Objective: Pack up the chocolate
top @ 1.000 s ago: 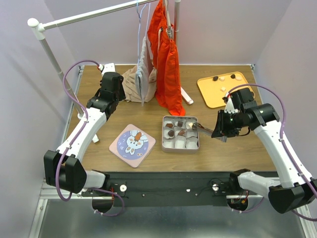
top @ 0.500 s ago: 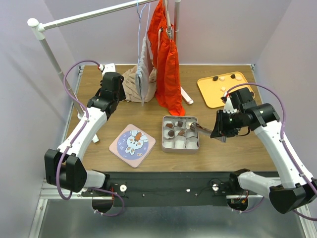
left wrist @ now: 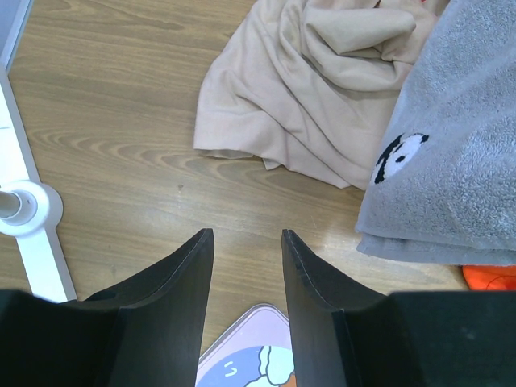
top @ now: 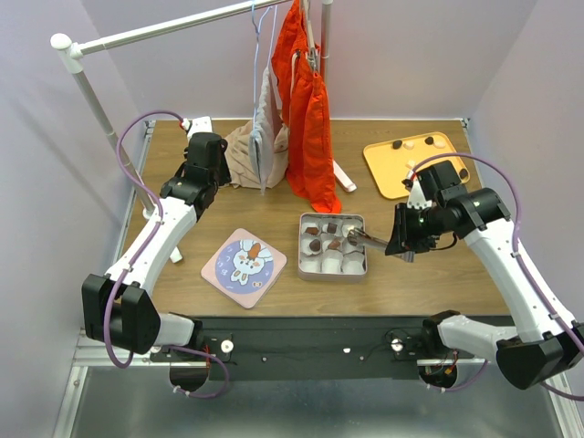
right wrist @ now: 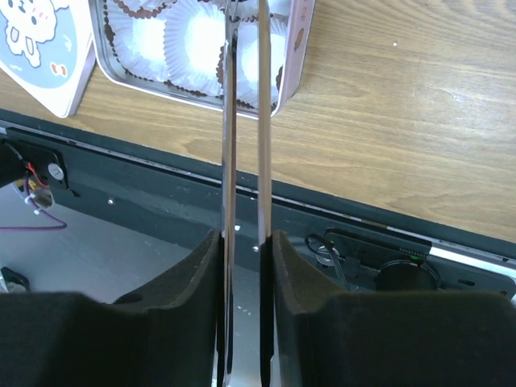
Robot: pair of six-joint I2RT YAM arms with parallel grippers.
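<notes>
An open metal tin [top: 300, 246] of white paper cups sits mid-table; a few dark chocolate pieces [top: 314, 245] lie in its cups. More chocolates [top: 398, 144], dark and cream, lie on the orange tray [top: 392, 175] at the back right. My right gripper [top: 400, 241] is shut on metal tongs [top: 370, 240], whose tips reach over the tin's right side. In the right wrist view the gripper [right wrist: 246, 238] clamps the tongs [right wrist: 228, 121] above the tin [right wrist: 294, 32]; the tips run out of frame. My left gripper [top: 194, 182] is open and empty [left wrist: 247, 235] over bare wood.
The tin's lid [top: 244, 262] with a rabbit picture lies left of the tin. A beige cloth [left wrist: 322, 89] lies at the back. Orange and grey garments [top: 306, 119] hang from a white rack [top: 137, 36].
My right gripper has shifted a little to the left, carrying the tongs' tips further over the tin. The left arm has not moved.
</notes>
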